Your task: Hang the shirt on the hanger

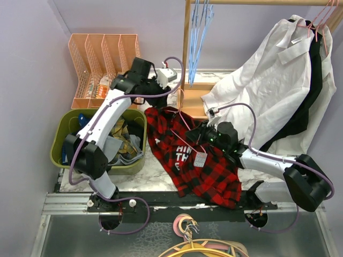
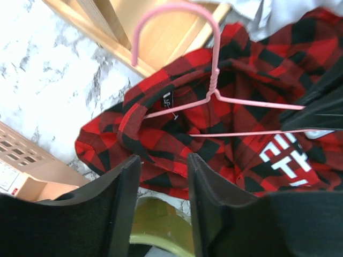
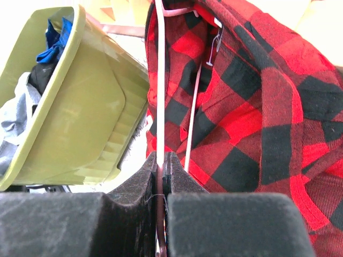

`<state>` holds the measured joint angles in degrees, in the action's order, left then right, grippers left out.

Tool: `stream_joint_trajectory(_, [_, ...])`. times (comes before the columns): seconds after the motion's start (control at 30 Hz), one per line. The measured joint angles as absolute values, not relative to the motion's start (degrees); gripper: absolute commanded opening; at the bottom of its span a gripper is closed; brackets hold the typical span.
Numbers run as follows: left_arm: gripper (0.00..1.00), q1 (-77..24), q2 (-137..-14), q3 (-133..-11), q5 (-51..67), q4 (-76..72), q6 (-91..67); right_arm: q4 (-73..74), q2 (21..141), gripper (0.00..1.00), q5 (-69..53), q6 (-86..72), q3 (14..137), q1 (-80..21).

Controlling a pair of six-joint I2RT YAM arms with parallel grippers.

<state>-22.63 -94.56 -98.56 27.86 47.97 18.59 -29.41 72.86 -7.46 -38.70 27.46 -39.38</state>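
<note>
The red-and-black plaid shirt (image 1: 195, 163) lies crumpled on the marble table, white lettering up. It also shows in the left wrist view (image 2: 177, 134) and the right wrist view (image 3: 252, 101). The pink hanger (image 1: 184, 119) lies at the shirt's collar with its hook toward the wooden rack base. In the left wrist view the hanger (image 2: 215, 80) has one arm running into the neck opening by the label. My right gripper (image 1: 202, 135) is shut on a hanger wire (image 3: 159, 80) over the shirt. My left gripper (image 1: 163, 92) hovers open and empty above the collar (image 2: 163, 160).
A green bin (image 1: 63, 156) of clothes stands left of the shirt, with orange file racks (image 1: 102, 59) behind it. The wooden rack (image 1: 186, 48) holds light-blue hangers (image 1: 198, 32), a white shirt (image 1: 273, 80) and a black garment (image 1: 312, 91). More hangers (image 1: 187, 230) lie at the near edge.
</note>
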Motion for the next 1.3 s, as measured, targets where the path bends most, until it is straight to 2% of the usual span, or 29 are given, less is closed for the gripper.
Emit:
stream_joint_trajectory(0.1, [0.36, -24.6, -97.8, -96.8, 23.0, 47.1, 17.5, -29.5, 73.6, 0.01, -7.1, -38.7, 28.5, -39.4])
stream_joint_trajectory(0.2, [0.44, -24.9, -100.0, -94.2, 18.7, 45.5, 17.0, -29.5, 73.8, 0.01, -6.8, -38.7, 28.9, -39.4])
stream_joint_trajectory(0.27, [0.44, -24.9, -100.8, -92.8, 16.3, 44.9, 16.6, -29.4, 73.8, 0.01, -6.6, -38.7, 28.9, -39.4])
stream_joint_trajectory(0.6, [0.46, -24.6, -104.2, -92.7, 12.5, 40.4, 16.0, -28.0, 73.8, 0.01, -5.4, -38.7, 28.9, -39.4])
stream_joint_trajectory(0.67, [0.43, -24.6, -105.0, -92.7, 12.5, 40.3, 15.9, -27.9, 73.8, 0.01, -5.4, -38.7, 28.9, -39.4])
stream_joint_trajectory(0.7, [0.35, -24.7, -105.3, -92.7, 12.5, 40.3, 15.8, -27.9, 73.9, 0.01, -5.4, -38.7, 28.9, -39.4])
stream_joint_trajectory(0.8, [0.0, -24.9, -106.0, -92.7, 12.6, 40.2, 15.5, -27.9, 74.1, 0.01, -5.4, -38.7, 28.9, -39.4])
stream_joint_trajectory(1.03, [0.0, -25.5, -106.0, -92.6, 13.5, 39.3, 14.9, -27.9, 76.6, 0.01, -5.5, -38.7, 30.6, -39.4])
stream_joint_trajectory(1.3, [0.0, -28.9, -99.2, -89.7, 13.9, 38.8, 14.7, -27.9, 84.9, 0.01, -8.4, -38.9, 39.6, -39.4])
